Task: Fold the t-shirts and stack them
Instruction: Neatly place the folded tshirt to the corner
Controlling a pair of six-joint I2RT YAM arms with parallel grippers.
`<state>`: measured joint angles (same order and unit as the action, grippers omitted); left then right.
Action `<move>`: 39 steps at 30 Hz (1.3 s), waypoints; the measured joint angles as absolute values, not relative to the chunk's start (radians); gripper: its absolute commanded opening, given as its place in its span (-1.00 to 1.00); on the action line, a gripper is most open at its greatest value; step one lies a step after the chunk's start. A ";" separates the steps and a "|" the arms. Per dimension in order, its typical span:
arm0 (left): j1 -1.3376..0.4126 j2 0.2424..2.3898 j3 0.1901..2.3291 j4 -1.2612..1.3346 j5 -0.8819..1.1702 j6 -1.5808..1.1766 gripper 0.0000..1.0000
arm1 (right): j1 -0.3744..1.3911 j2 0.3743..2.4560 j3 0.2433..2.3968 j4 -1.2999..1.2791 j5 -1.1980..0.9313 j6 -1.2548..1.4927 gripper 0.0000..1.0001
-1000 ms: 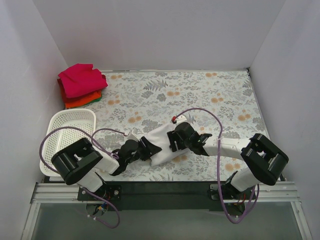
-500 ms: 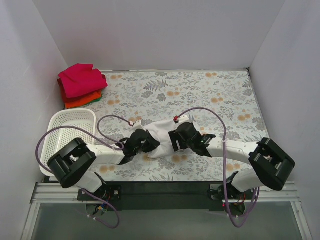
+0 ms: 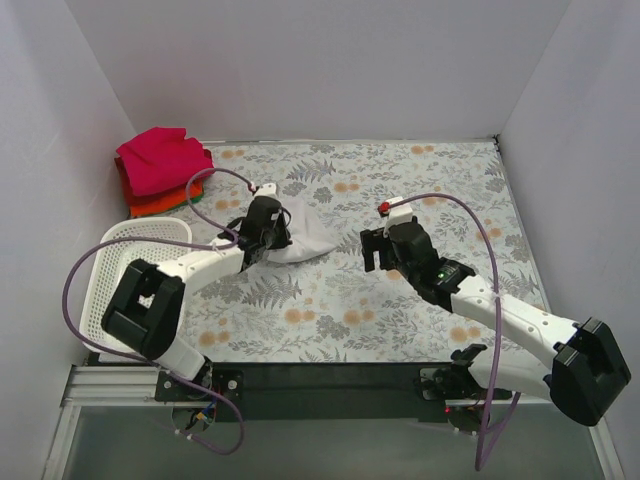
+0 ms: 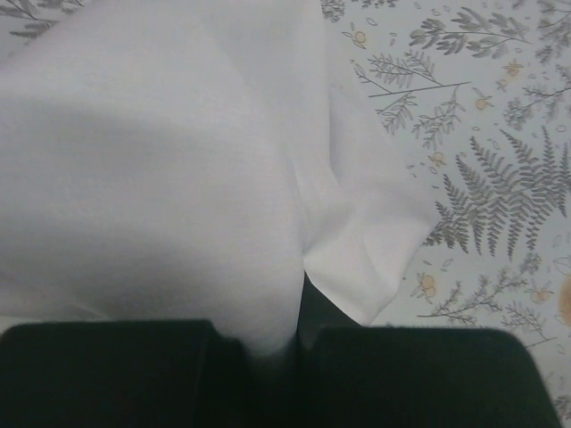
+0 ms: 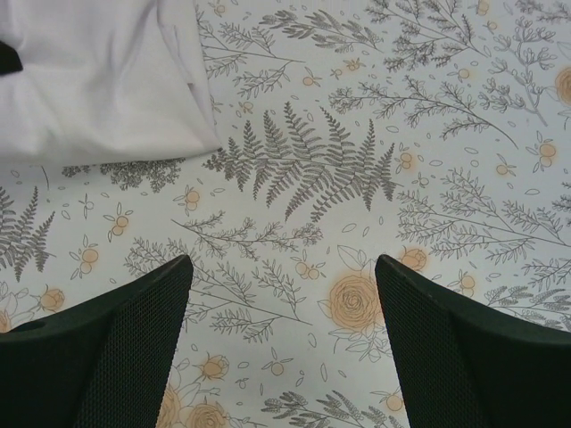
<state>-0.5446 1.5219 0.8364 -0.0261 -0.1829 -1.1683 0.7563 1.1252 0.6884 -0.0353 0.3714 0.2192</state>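
Observation:
In the top view a bunched white t-shirt [image 3: 305, 236] lies left of the table's middle, with my left gripper [image 3: 272, 234] shut on its left edge. From the left wrist the white cloth [image 4: 161, 169] fills most of the view, and a fold of it is pinched between the shut jaws [image 4: 299, 332]. A stack of folded t-shirts sits in the far left corner: magenta-pink [image 3: 160, 160] on top, red-orange [image 3: 158, 206] below, a green edge [image 3: 196, 198] showing. My right gripper [image 3: 372, 252] hovers open to the right of the white t-shirt [image 5: 98, 80], holding nothing [image 5: 281, 267].
A white mesh basket [image 3: 118, 262] stands at the near left, just left of my left arm. White walls close in the floral tablecloth [image 3: 440, 190] on three sides.
My left gripper shut on the white t-shirt and dragged it up and to the left, towards the stack. My right gripper let go of it, opened wider and drew back to the right.

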 measured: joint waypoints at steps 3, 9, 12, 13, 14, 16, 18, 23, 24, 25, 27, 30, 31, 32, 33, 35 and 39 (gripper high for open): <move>-0.480 1.602 0.947 -0.070 -0.134 -1.066 -1.00 | 0.742 1.100 0.686 -0.034 0.362 0.206 0.53; -0.345 1.744 1.200 -0.154 -0.020 -0.903 -1.00 | 0.721 1.065 0.630 -0.006 0.329 0.202 0.53; -0.276 1.814 1.350 -0.204 0.030 -0.848 -1.00 | 0.718 1.059 0.606 0.004 0.309 0.202 0.53; -0.255 1.842 1.403 -0.213 0.044 -0.831 -1.00 | 0.717 1.055 0.598 0.008 0.302 0.202 0.53; -0.234 1.865 1.449 -0.221 0.054 -0.817 -1.00 | 0.715 1.050 0.590 0.011 0.293 0.202 0.53; -0.199 1.904 1.528 -0.249 0.076 -0.795 -1.00 | 0.714 1.042 0.576 0.019 0.276 0.202 0.53; -0.160 1.945 1.607 -0.282 0.099 -0.775 -1.00 | 0.713 1.036 0.570 0.022 0.263 0.202 0.53; -0.060 2.042 1.799 -0.368 0.148 -0.741 -1.00 | 0.712 1.027 0.558 0.050 0.228 0.202 0.52; -0.041 2.056 1.828 -0.382 0.156 -0.738 -1.00 | 0.712 1.027 0.556 0.056 0.220 0.202 0.52; -0.020 2.068 1.859 -0.400 0.165 -0.735 -1.00 | 0.712 1.027 0.554 0.063 0.212 0.201 0.52; 0.020 2.098 1.935 -0.429 0.186 -0.729 -1.00 | 0.710 1.029 0.552 0.073 0.199 0.201 0.52; 0.074 2.141 2.057 -0.475 0.212 -0.721 -1.00 | 0.708 1.038 0.551 0.084 0.183 0.200 0.52; 0.091 2.154 2.097 -0.486 0.222 -0.717 -1.00 | 0.708 1.042 0.548 0.090 0.176 0.199 0.52; 0.109 2.163 2.131 -0.498 0.230 -0.714 -1.00 | 0.707 1.044 0.545 0.095 0.171 0.199 0.52; 0.126 2.170 2.165 -0.512 0.239 -0.710 -1.00 | 0.707 1.048 0.542 0.100 0.165 0.198 0.52; 0.154 2.172 2.202 -0.526 0.252 -0.702 -1.00 | 0.707 1.059 0.541 0.107 0.152 0.198 0.52; 0.191 2.168 2.215 -0.533 0.274 -0.683 -1.00 | 0.707 1.072 0.540 0.114 0.136 0.198 0.52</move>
<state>0.1909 2.1677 2.2154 -0.5335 0.2741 -0.6834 0.7071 1.0721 0.5404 0.1139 0.1356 0.1978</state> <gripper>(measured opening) 0.065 0.761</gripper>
